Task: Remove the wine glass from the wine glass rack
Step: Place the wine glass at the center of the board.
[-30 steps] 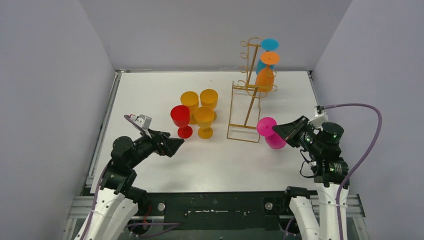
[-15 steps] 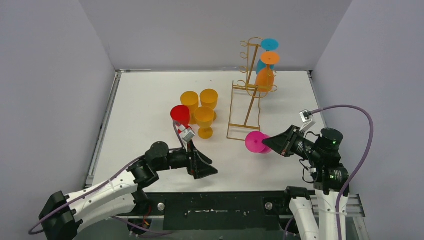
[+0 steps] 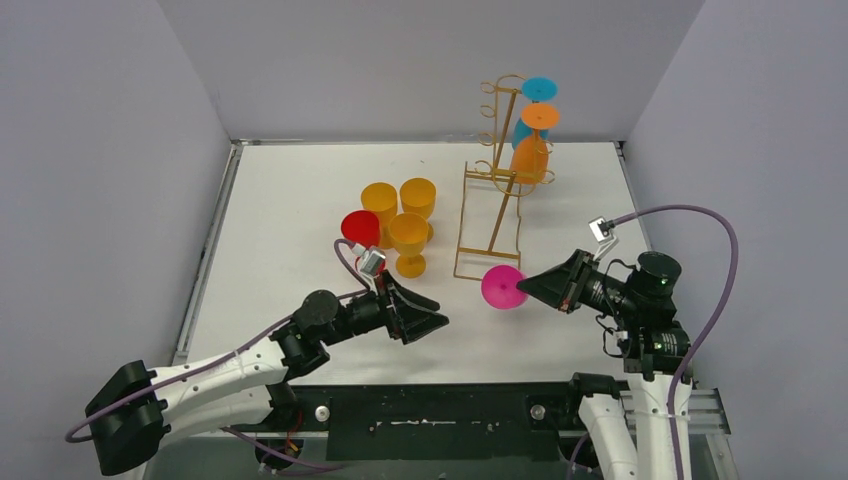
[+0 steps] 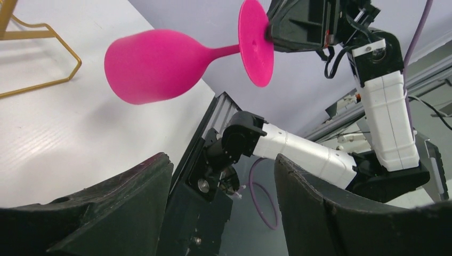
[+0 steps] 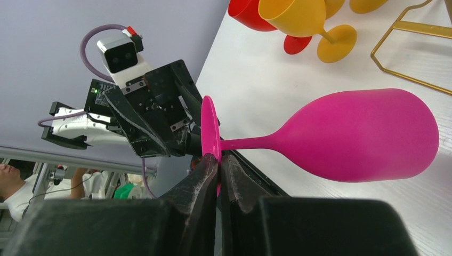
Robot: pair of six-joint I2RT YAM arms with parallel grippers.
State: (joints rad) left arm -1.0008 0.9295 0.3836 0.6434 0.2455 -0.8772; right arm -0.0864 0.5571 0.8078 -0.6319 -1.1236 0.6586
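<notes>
The pink wine glass (image 3: 500, 287) hangs upside down above the table, clear of the gold wire wine glass rack (image 3: 497, 190). My right gripper (image 3: 530, 288) is shut on the rim of its foot. In the right wrist view my right gripper (image 5: 218, 160) pinches the foot disc, and the bowl (image 5: 362, 136) points away. My left gripper (image 3: 438, 322) is open and empty, left of the glass and pointing at it. In the left wrist view my left gripper (image 4: 221, 165) sits below the glass (image 4: 154, 66). An orange glass (image 3: 531, 155) and a blue glass (image 3: 538, 90) hang on the rack.
A red glass (image 3: 360, 232) and three yellow glasses (image 3: 408, 235) stand upright left of the rack. Grey walls close in the table on the left, back and right. The rack's base (image 5: 410, 26) and a yellow glass (image 5: 304, 21) show in the right wrist view.
My right gripper has carried the pink glass left and nearer, away from the rack. My left arm has swung out to the right, bringing its open gripper close to the glass.
</notes>
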